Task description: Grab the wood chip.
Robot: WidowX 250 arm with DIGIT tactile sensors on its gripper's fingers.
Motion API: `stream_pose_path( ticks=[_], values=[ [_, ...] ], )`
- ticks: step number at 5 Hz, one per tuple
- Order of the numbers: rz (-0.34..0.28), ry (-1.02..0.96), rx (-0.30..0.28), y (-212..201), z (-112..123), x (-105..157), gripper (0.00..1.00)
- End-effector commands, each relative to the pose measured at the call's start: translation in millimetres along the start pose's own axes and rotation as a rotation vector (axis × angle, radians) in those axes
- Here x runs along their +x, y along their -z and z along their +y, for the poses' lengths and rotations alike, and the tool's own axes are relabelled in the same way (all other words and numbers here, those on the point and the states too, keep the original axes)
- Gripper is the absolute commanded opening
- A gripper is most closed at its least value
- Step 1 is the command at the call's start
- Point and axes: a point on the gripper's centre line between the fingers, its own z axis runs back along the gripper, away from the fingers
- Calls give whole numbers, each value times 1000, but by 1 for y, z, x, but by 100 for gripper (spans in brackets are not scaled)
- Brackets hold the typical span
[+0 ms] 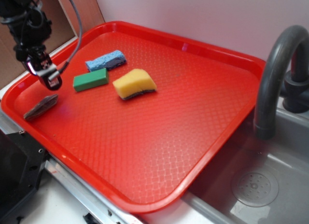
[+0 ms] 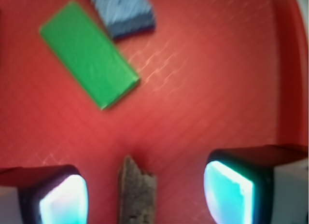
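Observation:
The wood chip [image 1: 41,106] is a flat brown-grey sliver with pointed ends, lying on the red tray [image 1: 159,137] near its left rim. My gripper [image 1: 48,77] hangs above it, a little toward the back, with the jaws apart and empty. In the wrist view the chip [image 2: 137,192] lies between the two fingertips of my gripper [image 2: 145,197], touching neither, and its lower end runs out of the frame.
A green rectangular block [image 1: 90,80] [image 2: 88,55], a blue sponge [image 1: 105,60] [image 2: 126,11] and a yellow sponge with a dark underside [image 1: 134,84] lie on the tray behind and right of the chip. A grey sink [image 1: 260,185] with a faucet [image 1: 275,69] is at the right.

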Motion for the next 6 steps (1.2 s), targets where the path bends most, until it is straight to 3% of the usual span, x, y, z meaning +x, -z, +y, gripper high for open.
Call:
stream_pose_path(
  ticks=[1,3,4,5,6],
  values=[
    [64,40,23,25,-10,-11,100],
    [109,28,17,38,-20,-27,100],
    [127,8,13,45,-20,-30,84],
    [129,-3,17,49,-20,-32,0],
    [145,-3,31,53,-16,-33,0]
  ],
)
